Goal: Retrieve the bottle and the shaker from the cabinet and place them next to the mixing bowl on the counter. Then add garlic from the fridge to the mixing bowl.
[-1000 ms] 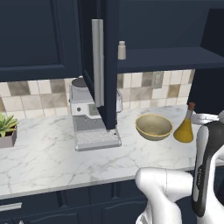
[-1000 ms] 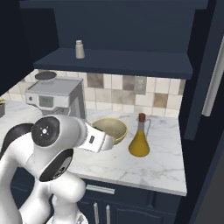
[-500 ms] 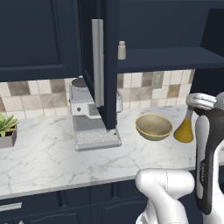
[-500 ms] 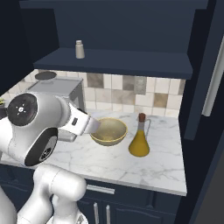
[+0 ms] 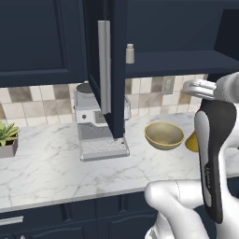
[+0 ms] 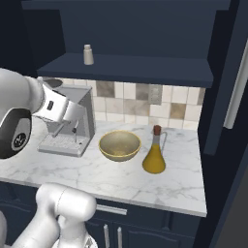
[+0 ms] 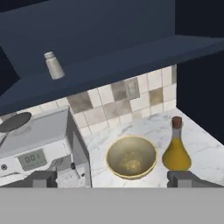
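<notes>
Amber bottle (image 6: 155, 155) stands just beside the mixing bowl (image 6: 119, 146) on our tabletop (image 6: 160, 186); our jaws hang released, empty.

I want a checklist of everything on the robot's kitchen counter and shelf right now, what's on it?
Surface: white marble counter, nothing spilled.
Job's things: bottle stands upright on the counter right beside the mixing bowl; shaker upright on the open cabinet shelf.
Clutter: coffee machine left of the bowl; potted plant at the far left.
Grippers: gripper open, empty, raised above the counter, pointed at the bowl and bottle.
Cables: nothing seen.
Surroundings: tiled backsplash, navy base cabinets.
</notes>
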